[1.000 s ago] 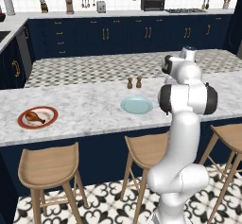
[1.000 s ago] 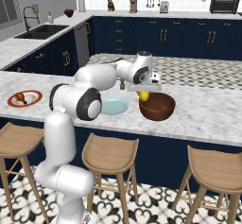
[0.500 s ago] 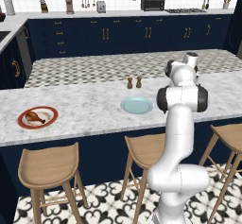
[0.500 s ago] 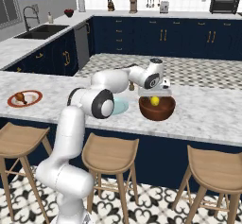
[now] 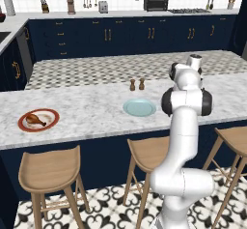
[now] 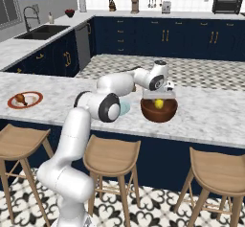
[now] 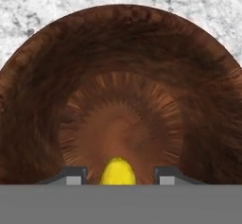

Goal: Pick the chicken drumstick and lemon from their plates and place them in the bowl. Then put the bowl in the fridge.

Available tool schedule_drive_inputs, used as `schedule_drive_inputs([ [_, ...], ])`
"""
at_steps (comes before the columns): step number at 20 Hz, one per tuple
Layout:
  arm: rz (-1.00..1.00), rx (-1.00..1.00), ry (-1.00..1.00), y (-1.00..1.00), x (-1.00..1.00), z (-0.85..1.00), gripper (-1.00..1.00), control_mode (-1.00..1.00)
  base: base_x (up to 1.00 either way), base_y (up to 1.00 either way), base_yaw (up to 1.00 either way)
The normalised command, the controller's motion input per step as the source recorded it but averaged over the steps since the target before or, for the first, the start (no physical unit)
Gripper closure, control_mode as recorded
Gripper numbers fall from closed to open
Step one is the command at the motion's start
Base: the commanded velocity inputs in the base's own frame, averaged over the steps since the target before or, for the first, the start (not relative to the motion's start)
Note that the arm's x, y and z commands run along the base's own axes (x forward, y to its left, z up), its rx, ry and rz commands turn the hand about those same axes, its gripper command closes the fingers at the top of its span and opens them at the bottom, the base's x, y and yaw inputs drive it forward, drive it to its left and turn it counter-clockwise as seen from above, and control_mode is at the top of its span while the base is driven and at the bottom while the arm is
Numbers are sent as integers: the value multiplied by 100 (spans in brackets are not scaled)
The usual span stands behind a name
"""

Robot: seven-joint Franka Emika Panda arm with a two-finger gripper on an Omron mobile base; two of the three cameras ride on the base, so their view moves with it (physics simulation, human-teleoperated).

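Gripper (image 7: 118, 176) hovering over bowl (image 6: 159, 110), we are seeing lemon (image 7: 117, 172) sitting between its fingertips (image 7: 72, 175); cannot tell whether pads are touching lemon or standing apart. Bowl sitting on marble table (image 6: 210, 118), just right of pale blue plate (image 5: 139, 107). Chicken drumstick (image 5: 35, 120) lying on red-rimmed plate (image 5: 38, 120), well left of bowl. Two small shakers (image 5: 137, 84) standing behind blue plate.
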Motion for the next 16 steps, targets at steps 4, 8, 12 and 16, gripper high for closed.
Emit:
schedule_drive_inputs([
  [4, 0, 0, 0, 0, 0, 0, -100, -100, 0, 0, 0],
  [8, -2, -3, 0, 8, -12, 12, -100, -100, 0, 0, 0],
  [12, -8, -8, 0, 82, -91, 50, -100, -100, 0, 0, 0],
  [16, -11, -6, -2, 100, -100, 34, -100, -100, 0, 0, 0],
])
